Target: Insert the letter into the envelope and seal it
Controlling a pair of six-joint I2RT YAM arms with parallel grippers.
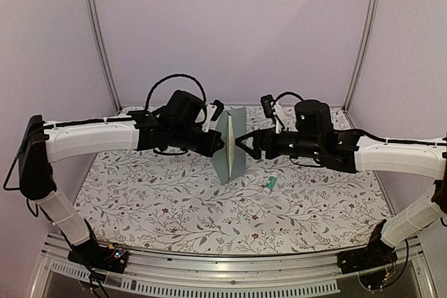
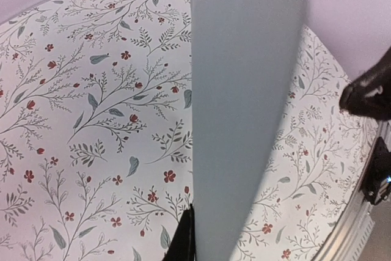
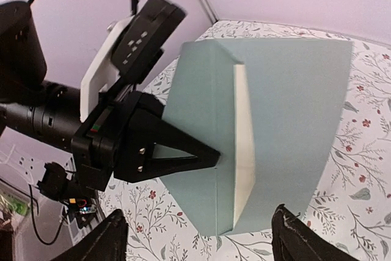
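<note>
Counting from overhead, I see one envelope (image 1: 230,146), one glue stick (image 1: 270,183) and two arms over the floral table (image 1: 140,200). The left gripper (image 1: 218,141) pinches the envelope, jaws pressed together on it, holding it upright on edge over the table's middle. The right gripper (image 1: 244,143) faces it from just beside, jaws spread, gripping nothing. The glue stick lies on the table near the right arm. A whitish strip (image 3: 243,145) runs along the envelope's fold; I cannot tell whether that is the letter.
</note>
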